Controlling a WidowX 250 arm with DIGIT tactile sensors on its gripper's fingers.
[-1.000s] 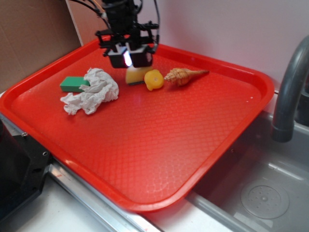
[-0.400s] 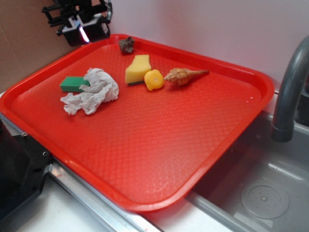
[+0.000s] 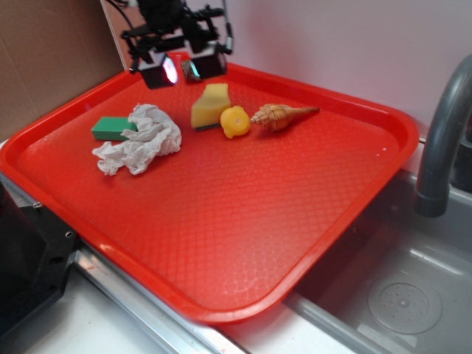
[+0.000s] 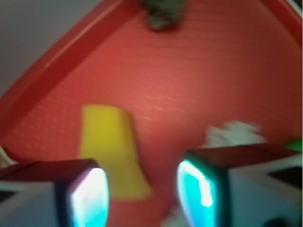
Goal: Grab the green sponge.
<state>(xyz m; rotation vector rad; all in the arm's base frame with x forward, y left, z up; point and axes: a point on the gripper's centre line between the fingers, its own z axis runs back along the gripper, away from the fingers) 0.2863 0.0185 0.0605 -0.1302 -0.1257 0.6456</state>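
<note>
From the outside view, the green sponge [image 3: 112,127] sits near the tray's [image 3: 383,118] left edge, touching the crumpled rag [image 3: 140,139]. The hand [image 3: 181,68] hovers by the far edge. I'd come down on the sponge's free end.

Wrist view's blurry, but the hand [image 4: 142,189] looks open and empty.

Setting: pale, plain wall [image 3: 354,44] behind the work area, with a brown cardboard panel [image 3: 51,59] standing at the rear left. Grey metal sink basin [image 3: 398,295] at lower right, round drain [image 3: 404,307] in its floor; dark grey curved faucet [image 3: 441,140] at the right edge. Light is soft and even, faintly pinkish on the wall.
</note>
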